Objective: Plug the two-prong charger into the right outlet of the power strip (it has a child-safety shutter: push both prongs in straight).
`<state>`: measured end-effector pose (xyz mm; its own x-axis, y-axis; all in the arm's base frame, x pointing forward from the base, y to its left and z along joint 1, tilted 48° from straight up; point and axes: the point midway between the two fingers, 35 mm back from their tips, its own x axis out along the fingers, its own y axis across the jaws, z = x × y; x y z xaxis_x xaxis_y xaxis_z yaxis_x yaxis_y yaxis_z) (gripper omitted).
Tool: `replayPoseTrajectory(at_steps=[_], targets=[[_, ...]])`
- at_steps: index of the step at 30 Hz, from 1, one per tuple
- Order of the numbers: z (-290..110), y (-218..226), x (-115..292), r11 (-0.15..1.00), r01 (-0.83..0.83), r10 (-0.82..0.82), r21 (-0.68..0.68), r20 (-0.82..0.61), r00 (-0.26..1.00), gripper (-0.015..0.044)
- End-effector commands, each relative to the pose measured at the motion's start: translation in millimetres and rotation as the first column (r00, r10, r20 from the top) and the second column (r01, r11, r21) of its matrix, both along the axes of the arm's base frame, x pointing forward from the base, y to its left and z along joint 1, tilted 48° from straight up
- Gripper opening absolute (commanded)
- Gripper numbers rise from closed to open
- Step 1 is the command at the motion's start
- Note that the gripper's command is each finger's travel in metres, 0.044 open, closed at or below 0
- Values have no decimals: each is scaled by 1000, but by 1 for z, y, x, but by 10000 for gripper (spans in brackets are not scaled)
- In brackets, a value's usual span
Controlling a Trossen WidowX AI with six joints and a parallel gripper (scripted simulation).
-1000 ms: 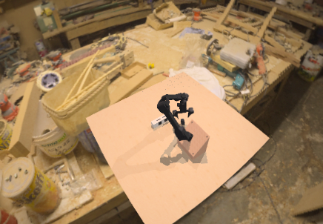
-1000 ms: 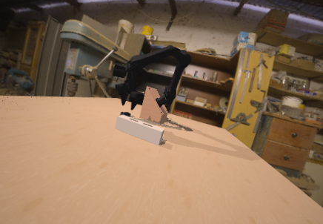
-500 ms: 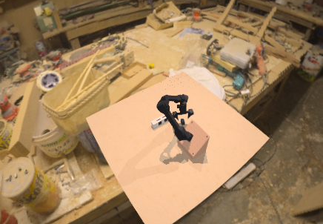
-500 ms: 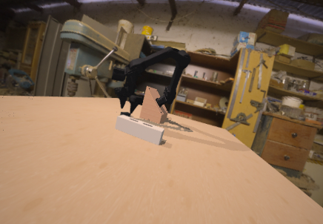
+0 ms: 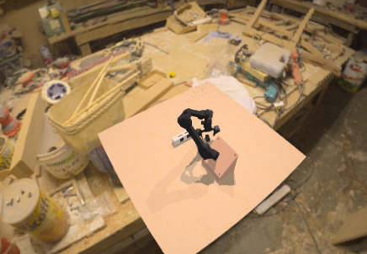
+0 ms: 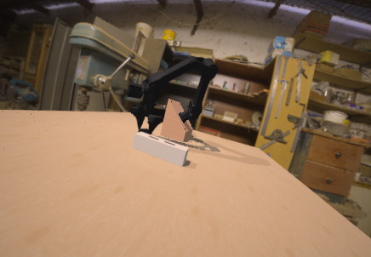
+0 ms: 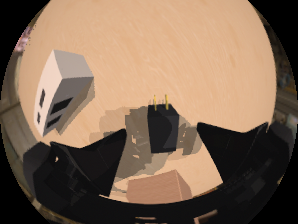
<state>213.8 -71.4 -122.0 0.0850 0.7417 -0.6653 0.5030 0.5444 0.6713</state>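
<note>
The black two-prong charger (image 7: pixel 163 142) lies on the table in the wrist view, its two gold prongs pointing to the top of the view. My gripper (image 5: pixel 212 134) (image 6: pixel 145 130) (image 7: pixel 162 129) is wide open and empty. Its fingers stand either side of the charger in the wrist view, without visible contact; the height between them is hard to tell. The white power strip (image 5: pixel 177 140) (image 6: pixel 159 149) (image 7: pixel 75 65) lies to the left of the charger in the wrist view, with dark openings showing. I cannot make out the charger in the top and exterior views.
A pinkish wooden block (image 5: pixel 225 156) (image 6: pixel 174 128) (image 7: pixel 152 189) with a sloped face stands by the arm's base, just beyond the fingers at the bottom of the wrist view. The tabletop (image 5: pixel 252 180) (image 6: pixel 106 199) ends in open edges, with a cluttered workshop around it.
</note>
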Motion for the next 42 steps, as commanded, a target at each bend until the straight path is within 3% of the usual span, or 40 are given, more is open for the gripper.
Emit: replayPoseTrajectory(at_steps=[1,10,22,27,31,42], targets=[[-4,6,0,1000,4,-4,7,-6,1000,440],[-11,14,0,1000,4,-4,9,-6,1000,440],[-9,11,1,1000,-2,2,3,-1,1000,125],[-9,11,1,1000,-2,2,3,-1,1000,92],[-4,6,0,1000,0,0,3,-2,1000,0],[28,-27,-11,1000,4,-4,5,-7,1000,0]])
